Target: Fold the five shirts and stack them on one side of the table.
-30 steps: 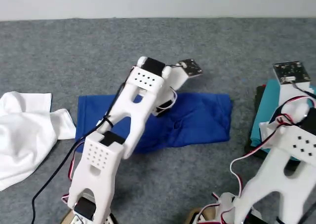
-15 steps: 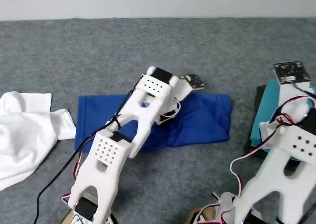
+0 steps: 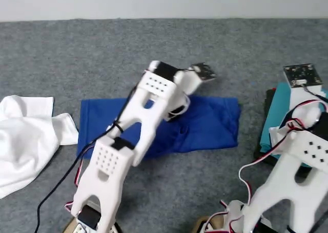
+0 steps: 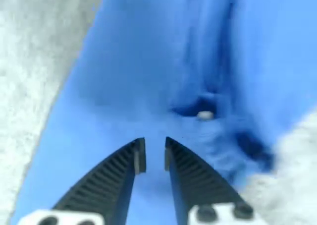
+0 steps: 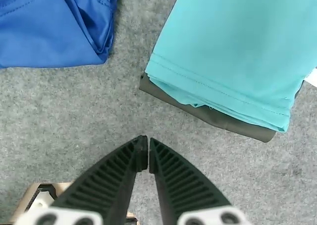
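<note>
Left wrist view: the left gripper (image 4: 154, 141), slightly parted, hovers over the blue shirt (image 4: 148, 61); right gripper (image 5: 148, 139) clenched.

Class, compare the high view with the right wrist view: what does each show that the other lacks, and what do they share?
High view's extra: the crumpled white shirt and the left arm over the blue shirt. Right wrist view's extra: the right hand, shut. Shared: the grey table, the blue shirt, and the teal shirt lying on a dark one.
</note>
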You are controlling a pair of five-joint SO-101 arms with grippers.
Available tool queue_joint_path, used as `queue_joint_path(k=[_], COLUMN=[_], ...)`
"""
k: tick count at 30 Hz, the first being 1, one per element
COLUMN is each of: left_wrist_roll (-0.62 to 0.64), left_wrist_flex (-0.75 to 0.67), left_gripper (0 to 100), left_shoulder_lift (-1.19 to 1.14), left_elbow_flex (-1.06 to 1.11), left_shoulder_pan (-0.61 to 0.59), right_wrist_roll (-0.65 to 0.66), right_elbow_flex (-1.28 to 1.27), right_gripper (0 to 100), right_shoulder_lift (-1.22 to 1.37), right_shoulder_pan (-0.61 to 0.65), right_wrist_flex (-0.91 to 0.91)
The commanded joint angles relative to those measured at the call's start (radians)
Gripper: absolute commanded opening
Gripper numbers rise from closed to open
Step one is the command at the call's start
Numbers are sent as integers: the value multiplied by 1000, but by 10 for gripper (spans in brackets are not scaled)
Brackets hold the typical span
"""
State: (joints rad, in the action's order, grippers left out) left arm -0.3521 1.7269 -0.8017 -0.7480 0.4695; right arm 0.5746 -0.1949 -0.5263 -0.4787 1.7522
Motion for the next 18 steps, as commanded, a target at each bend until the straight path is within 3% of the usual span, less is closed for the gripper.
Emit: queue_joint_path(k=[1,8,18], left_wrist_roll=[25,38,32], left_wrist_flex=[31,12,-115], left_gripper=[77,77,77], left_shoulder_lift=[166,232,92], left_elbow_flex=[68,219,295], left_shoulder_pan=[97,166,9], right_wrist_roll=[-3,-6,-5], right_elbow_flex=[6,6,6], right_gripper=[9,9,9], right_shoulder_lift=[-19,-16,-18], right_shoulder_pan=[12,13,13], right_wrist_flex=[27,27,27])
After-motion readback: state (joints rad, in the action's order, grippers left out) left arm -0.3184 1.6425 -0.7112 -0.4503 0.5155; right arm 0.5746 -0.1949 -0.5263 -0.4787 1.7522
